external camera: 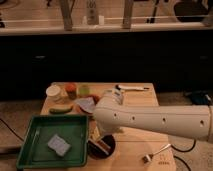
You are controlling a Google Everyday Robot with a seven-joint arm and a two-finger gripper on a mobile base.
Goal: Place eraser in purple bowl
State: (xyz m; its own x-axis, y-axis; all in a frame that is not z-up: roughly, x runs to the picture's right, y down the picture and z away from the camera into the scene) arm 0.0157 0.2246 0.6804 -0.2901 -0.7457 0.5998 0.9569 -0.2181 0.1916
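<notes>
The purple bowl point(102, 149) stands dark and glossy at the table's front edge, just right of the green tray. The eraser point(104, 144), a small block with a pale top and a reddish-brown stripe, shows over the bowl's middle. I cannot tell whether it rests in the bowl or is still held. My white arm point(150, 120) reaches in from the right and hides most of the gripper point(98, 135), which hangs directly above the bowl's left part.
A green tray point(30, 150) at the front left holds a grey-blue sponge pad point(59, 145). Behind it are a white cup point(53, 91), an orange thing point(71, 89), a green cup point(84, 90), a green vegetable point(61, 110) and a pale lavender thing point(86, 104). A white-handled utensil point(131, 87) lies at the back and a small tool point(150, 156) at the front right.
</notes>
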